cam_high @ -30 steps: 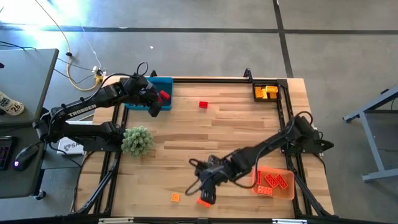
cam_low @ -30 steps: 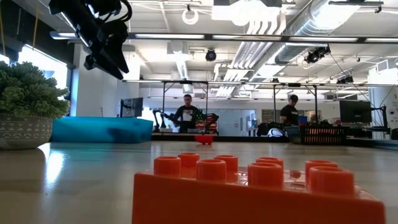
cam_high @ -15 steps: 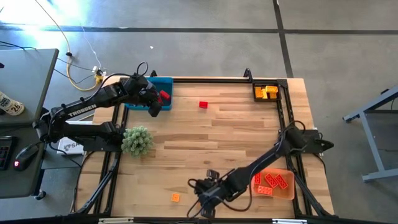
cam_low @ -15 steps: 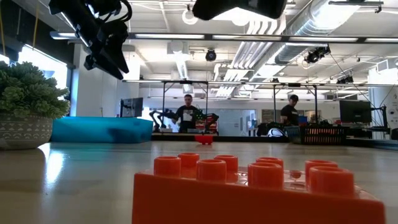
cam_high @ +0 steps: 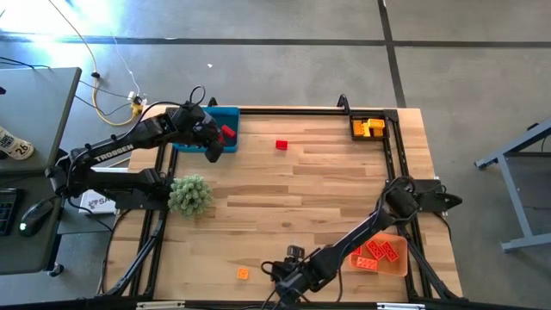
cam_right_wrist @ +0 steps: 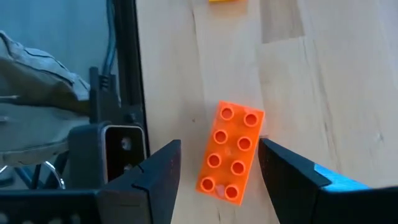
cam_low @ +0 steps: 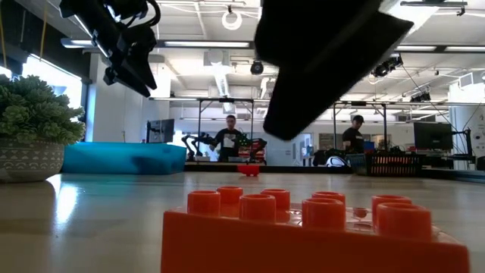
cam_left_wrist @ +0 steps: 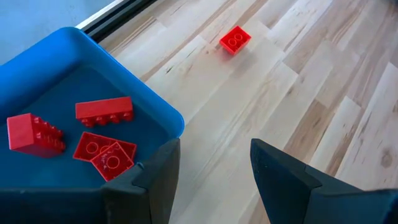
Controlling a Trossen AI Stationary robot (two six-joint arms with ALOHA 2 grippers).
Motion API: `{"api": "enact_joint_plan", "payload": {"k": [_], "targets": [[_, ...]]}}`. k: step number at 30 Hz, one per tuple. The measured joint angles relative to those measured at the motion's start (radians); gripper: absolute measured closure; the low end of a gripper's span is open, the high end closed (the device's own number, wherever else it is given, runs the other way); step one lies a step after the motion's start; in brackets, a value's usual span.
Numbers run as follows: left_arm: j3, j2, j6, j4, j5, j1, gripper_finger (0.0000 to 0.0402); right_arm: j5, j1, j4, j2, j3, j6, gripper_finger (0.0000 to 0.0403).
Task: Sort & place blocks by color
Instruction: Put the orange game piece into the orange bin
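**Right wrist view: claw spread over an orange brick at the table's near edge**

Right wrist view shows the right gripper (cam_right_wrist: 217, 180) spread wide, fingers either side of an orange eight-stud brick (cam_right_wrist: 231, 152) lying flat on the wood; no contact to be seen, nothing held. Just beside it, the table edge and a dark frame post (cam_right_wrist: 106, 158), so little room on that side; bare wood on the other. A small orange block (cam_high: 243, 274) near it, seen from above. Up by the blue tray (cam_high: 231, 114), the left gripper (cam_left_wrist: 214, 168) hangs open and empty above the tray's rim, four red bricks (cam_left_wrist: 104, 109) lying inside. One red block (cam_high: 281, 145) alone on open wood, well apart from both arms. Yellow blocks (cam_high: 369, 127) in the far corner tray, orange bricks (cam_high: 379, 251) in the orange tray (cam_high: 401, 265) near the right arm. Green plant ball (cam_high: 190, 195) by the left edge.
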Motion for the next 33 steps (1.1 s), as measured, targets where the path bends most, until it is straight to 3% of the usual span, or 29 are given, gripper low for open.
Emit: {"api": "enact_joint_plan", "payload": {"k": [14, 21, 33], "targets": [[0.000, 0.000, 0.001, 0.000, 0.000, 0.000, 0.0218, 0.022, 0.000, -0.001, 0.014, 0.000, 0.061, 0.0201], [0.000, 0.000, 0.009, 0.000, 0.000, 0.000, 0.0218, -0.045, 0.000, 0.038, 0.055, 0.001, 0.064, 0.0201], [0.000, 0.000, 0.047, 0.000, 0.000, 0.001, 0.0218, -0.059, -0.002, 0.015, 0.093, 0.002, 0.138, 0.0202]]}}
